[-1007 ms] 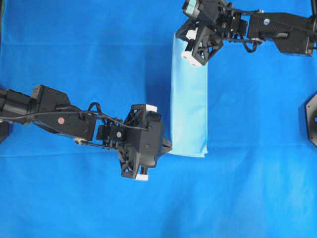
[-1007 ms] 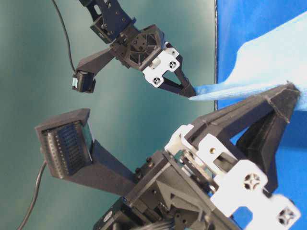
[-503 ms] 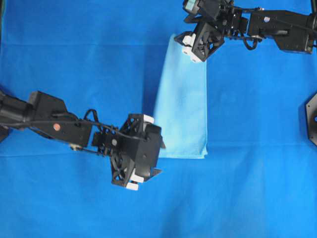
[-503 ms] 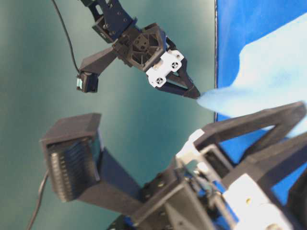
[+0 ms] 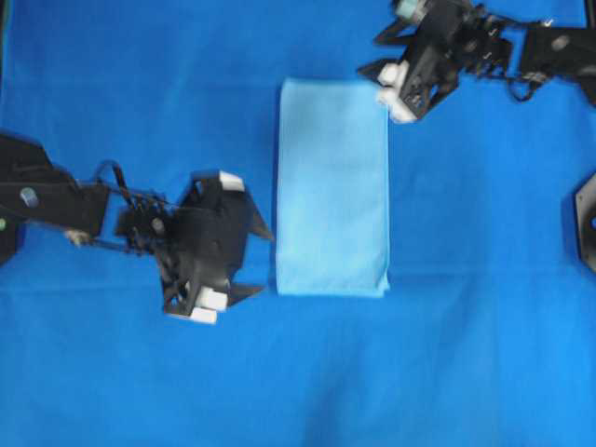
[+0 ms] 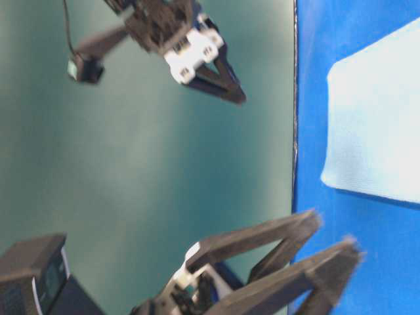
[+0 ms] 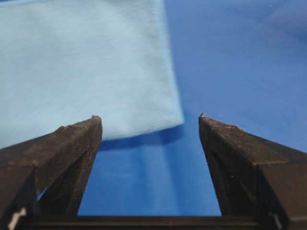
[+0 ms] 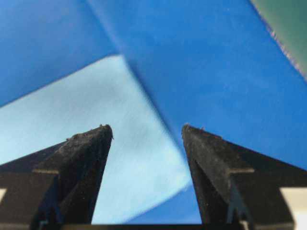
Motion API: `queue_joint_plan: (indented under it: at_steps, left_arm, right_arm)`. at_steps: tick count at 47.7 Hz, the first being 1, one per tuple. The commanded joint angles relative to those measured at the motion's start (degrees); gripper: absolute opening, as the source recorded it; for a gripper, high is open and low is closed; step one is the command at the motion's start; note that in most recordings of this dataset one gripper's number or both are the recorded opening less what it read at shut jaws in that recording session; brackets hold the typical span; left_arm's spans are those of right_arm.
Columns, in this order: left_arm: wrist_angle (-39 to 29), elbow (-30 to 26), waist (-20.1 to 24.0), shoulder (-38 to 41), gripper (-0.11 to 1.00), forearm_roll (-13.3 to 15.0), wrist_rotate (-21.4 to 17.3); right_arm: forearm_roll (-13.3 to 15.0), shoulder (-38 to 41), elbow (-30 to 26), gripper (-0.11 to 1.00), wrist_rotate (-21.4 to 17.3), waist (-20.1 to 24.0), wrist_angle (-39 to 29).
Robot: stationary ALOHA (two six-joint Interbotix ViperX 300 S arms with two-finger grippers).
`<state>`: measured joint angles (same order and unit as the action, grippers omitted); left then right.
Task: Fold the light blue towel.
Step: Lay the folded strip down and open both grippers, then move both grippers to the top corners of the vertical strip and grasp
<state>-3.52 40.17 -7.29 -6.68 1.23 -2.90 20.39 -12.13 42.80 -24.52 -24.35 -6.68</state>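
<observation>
The light blue towel [image 5: 332, 186] lies flat on the royal-blue table cloth [image 5: 140, 84] as a tall folded rectangle. It also shows in the table-level view [image 6: 374, 118], the left wrist view [image 7: 81, 57] and the right wrist view [image 8: 124, 143]. My left gripper [image 5: 266, 262] is open and empty, just left of the towel's near-left corner, not touching it. My right gripper [image 5: 376, 86] is open and empty, raised beside the towel's far-right corner. In the left wrist view the left gripper [image 7: 149, 117] frames bare cloth below the corner. In the right wrist view the right gripper [image 8: 146, 127] hangs over a towel corner.
The royal-blue cloth covers the whole table around the towel. A black mount [image 5: 587, 223] sits at the right edge. A teal wall [image 6: 131, 164] stands beyond the table's edge in the table-level view.
Both grippers have opened and let go of the towel's lifted edge. The towel has dropped flat into a wider rectangle. The left gripper drew back left, the right gripper up and right.
</observation>
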Motion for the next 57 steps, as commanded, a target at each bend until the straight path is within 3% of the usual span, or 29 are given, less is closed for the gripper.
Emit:
queue_joint_plan:
  at_steps: [1,13,22,29,45,57]
  left_arm:
    - [3.0,1.7,1.7,-3.3,0.77,0.1,0.0]
    - [14.9,10.7,6.1,-10.8,0.77,0.1,0.0]
    - [19.8,17.4,8.9,-18.2,0.77,0.1,0.5]
    - [21.6,20.4,9.9,-22.1,0.77,0.1,0.9]
    - [21.6,19.0,10.4,-19.8,0.77,0.1,0.9]
    - [22.0,13.7,16.4,-12.8,0.77,0.1,0.8]
  right_arm:
    - [-1.1,-6.1,2.7,0.62,-0.1,1.9,0.7]
    - [-5.1,-19.1,12.8,0.62,-0.1,9.6,4.5]
    - [-7.0,-24.8,17.8,0.62,-0.1,13.6,6.8]
    - [-7.7,-25.2,20.6,0.62,-0.1,13.6,10.1]
    - [-7.7,-23.7,19.8,0.62,0.1,12.6,11.3]
    - [-6.1,-17.9,16.7,0.62,1.3,4.0,11.3]
